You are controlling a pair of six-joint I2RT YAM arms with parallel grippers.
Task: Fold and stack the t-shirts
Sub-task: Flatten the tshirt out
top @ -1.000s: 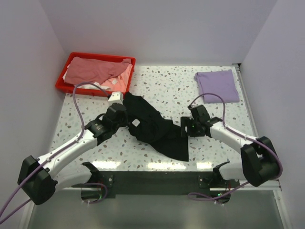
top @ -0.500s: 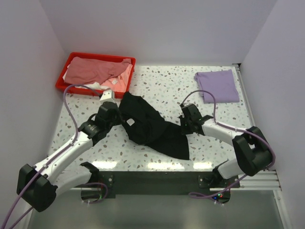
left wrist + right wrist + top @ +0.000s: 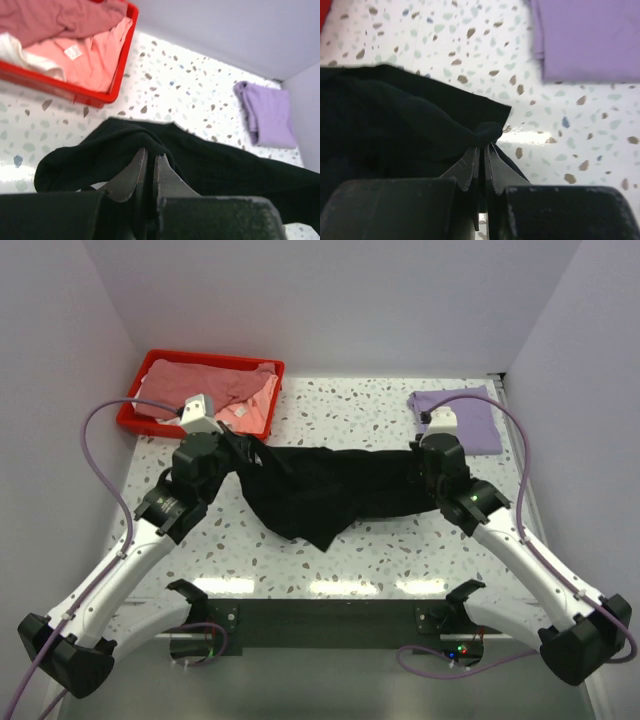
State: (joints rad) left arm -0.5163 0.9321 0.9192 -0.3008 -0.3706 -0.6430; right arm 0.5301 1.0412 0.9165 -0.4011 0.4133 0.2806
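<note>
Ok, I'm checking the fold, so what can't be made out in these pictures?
Top view: the black t-shirt is bunched; its sleeves and collar are lost in its own folds.
Top view: how many shirts the red bin holds; the dusty pink t-shirt covers the rest.
Right wrist view: the purple t-shirt is cut off by the top and right edges.

We see one t-shirt strung across mid-table, the others at the far corners.
The stretched t-shirt (image 3: 330, 490) runs left to right between left gripper (image 3: 149, 152) and right gripper (image 3: 482, 147), one end pinched in each; the bin (image 3: 215, 356) sits far left with heaped t-shirts (image 3: 200, 390) inside; the folded t-shirt (image 3: 462, 420) lies far right on the table (image 3: 350, 410).
</note>
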